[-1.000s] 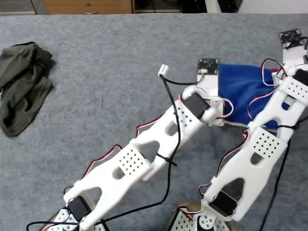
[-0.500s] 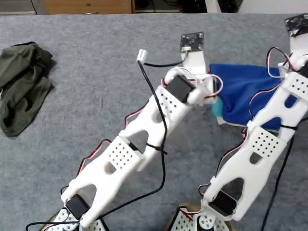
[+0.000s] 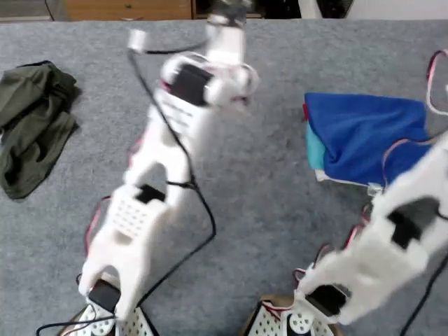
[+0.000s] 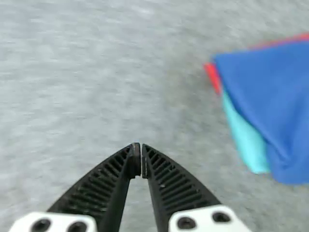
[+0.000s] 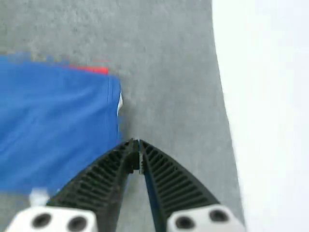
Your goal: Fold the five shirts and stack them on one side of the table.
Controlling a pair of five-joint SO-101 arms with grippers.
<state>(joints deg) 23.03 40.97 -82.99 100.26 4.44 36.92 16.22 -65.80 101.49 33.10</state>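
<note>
A folded stack with a blue shirt [image 3: 364, 136] on top lies at the right of the grey table; cyan [image 3: 314, 150], red and white edges show beneath it. A crumpled olive-green shirt [image 3: 31, 126] lies at the far left. My left gripper [image 4: 136, 159] is shut and empty above bare table, with the blue shirt [image 4: 270, 106] and its cyan layer [image 4: 246, 140] off to one side. My right gripper [image 5: 135, 154] is shut and empty, hovering at the corner of the blue shirt [image 5: 53, 125], close to the table's edge.
The left arm [image 3: 175, 119] stands raised over the table's middle, blurred. The right arm [image 3: 392, 238] crosses the front right corner. Grey table [image 3: 266, 182] lies open between the stack and the green shirt. A white floor [image 5: 260, 96] lies past the table's edge.
The left arm has swung away from the blue stack, up and to the left. The right arm has pulled back from over the stack toward the front right, uncovering the blue shirt.
</note>
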